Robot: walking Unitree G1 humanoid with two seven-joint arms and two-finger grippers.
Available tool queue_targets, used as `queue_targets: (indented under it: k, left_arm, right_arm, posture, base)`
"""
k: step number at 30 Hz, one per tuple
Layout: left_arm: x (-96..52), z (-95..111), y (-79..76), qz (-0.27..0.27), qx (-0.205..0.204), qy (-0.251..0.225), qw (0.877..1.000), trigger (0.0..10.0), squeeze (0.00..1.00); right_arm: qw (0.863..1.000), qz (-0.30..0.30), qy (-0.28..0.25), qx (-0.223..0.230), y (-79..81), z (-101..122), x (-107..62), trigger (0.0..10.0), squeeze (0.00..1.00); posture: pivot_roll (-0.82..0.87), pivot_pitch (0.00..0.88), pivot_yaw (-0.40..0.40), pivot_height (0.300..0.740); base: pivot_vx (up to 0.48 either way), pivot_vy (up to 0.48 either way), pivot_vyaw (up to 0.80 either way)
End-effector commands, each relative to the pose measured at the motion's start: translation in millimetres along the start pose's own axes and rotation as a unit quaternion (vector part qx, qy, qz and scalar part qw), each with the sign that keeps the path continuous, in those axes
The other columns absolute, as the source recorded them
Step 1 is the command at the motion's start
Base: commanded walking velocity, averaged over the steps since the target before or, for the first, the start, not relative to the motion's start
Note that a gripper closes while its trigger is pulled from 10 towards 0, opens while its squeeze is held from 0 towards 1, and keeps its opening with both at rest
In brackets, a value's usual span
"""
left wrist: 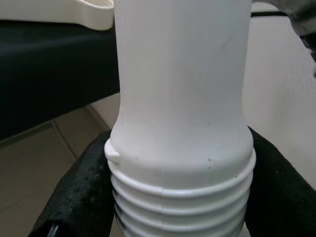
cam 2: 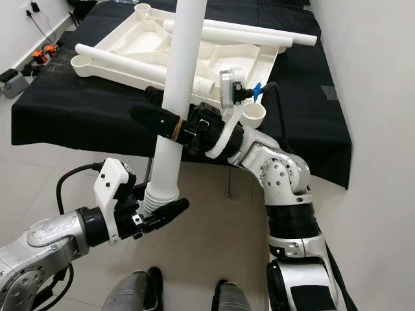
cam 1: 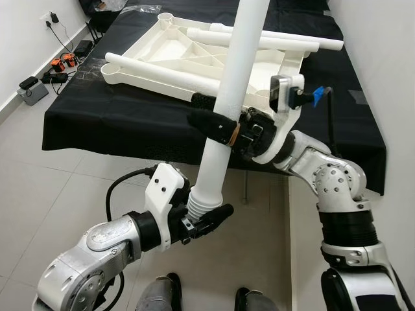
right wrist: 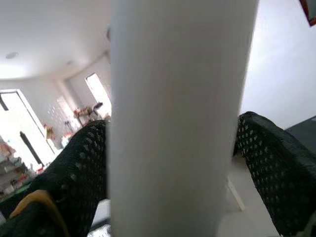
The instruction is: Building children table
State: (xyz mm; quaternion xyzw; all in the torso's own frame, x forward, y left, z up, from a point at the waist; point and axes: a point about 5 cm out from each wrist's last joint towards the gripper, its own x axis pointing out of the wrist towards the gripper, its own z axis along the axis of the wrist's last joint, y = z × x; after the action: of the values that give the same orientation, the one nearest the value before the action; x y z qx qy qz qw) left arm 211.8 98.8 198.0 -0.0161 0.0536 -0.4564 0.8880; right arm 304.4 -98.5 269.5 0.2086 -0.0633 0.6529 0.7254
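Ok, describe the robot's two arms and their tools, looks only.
Both arms are silver metal with black joint bands and perforated round housings. The left tool and right tool each have two long black fingers, dimpled in the wrist views. White plastic wrist brackets; a black cable loops from the left one, a blue-tipped cable from the right. An orange band rings the right tool.

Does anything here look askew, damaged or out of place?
Nothing looks damaged. The tabletop lies upside down on the black table, back from its near edge, with loose legs across it. Both tools, left and right, hold one leg upright.
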Motion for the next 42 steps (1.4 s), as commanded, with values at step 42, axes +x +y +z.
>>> queue_targets:
  k: [42]
  left_arm:
    - [-18.4, -11, 5.0, -0.026, 0.025, 0.058, 0.998, 10.0, 0.0]
  right_arm:
    - [0.995, 0.071, 0.057, 0.038, 9.2, -15, 3.1, 10.0, 0.0]
  posture:
    - [0.08, 0.208, -0.007, 0.74]
  base:
    - [0.0, 0.0, 0.0]
